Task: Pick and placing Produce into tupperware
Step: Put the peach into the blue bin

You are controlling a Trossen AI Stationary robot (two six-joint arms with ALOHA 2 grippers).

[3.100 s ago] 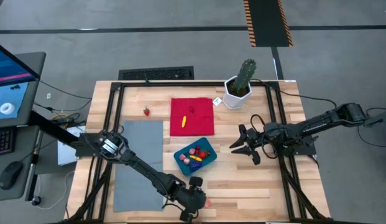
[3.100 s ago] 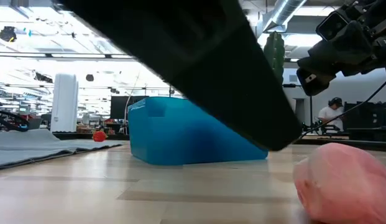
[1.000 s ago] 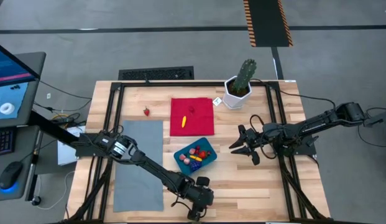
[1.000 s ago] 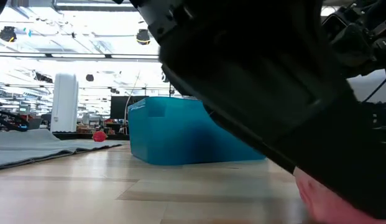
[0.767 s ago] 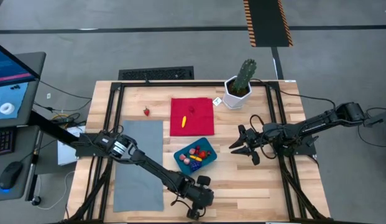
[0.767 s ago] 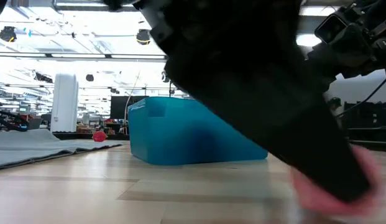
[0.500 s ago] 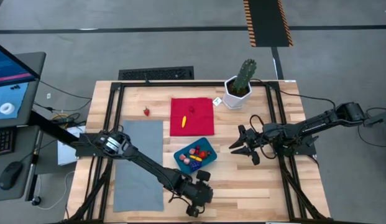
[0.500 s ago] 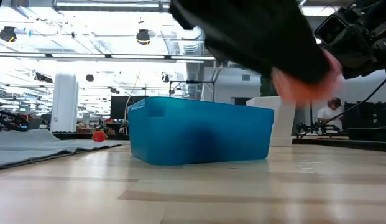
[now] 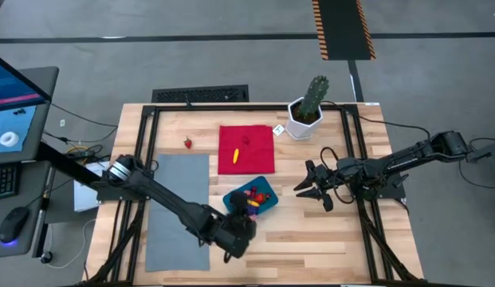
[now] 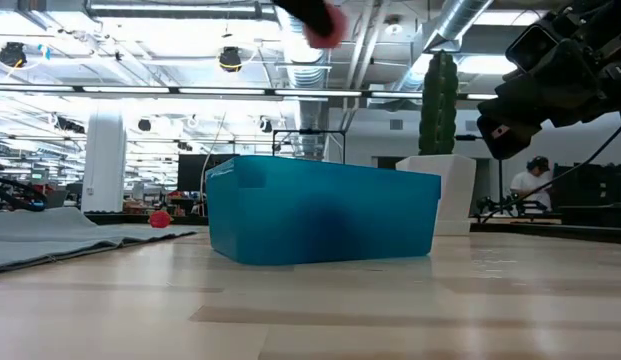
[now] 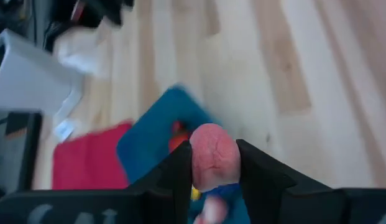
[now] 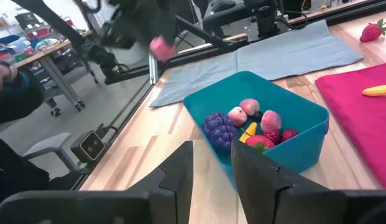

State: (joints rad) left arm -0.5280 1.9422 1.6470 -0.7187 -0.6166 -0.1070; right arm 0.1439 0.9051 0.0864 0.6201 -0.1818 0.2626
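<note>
Near the lower centre of the high view, your left claw [image 11: 214, 163] grips a pink piece [image 11: 214, 155]; carry it fully over the tupperware [image 9: 263, 188] before you release it.

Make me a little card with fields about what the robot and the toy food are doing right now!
left gripper: shut on a pink piece, lifted near the teal tub
right gripper: waiting over the wood right of the tub, holding nothing
in the tub: purple cluster, pink pieces, red and yellow bits
red cloth: a yellow piece and a small red one lie on it
strawberry: on the wood, left of the cloth
cactus: in a white pot at the back
</note>
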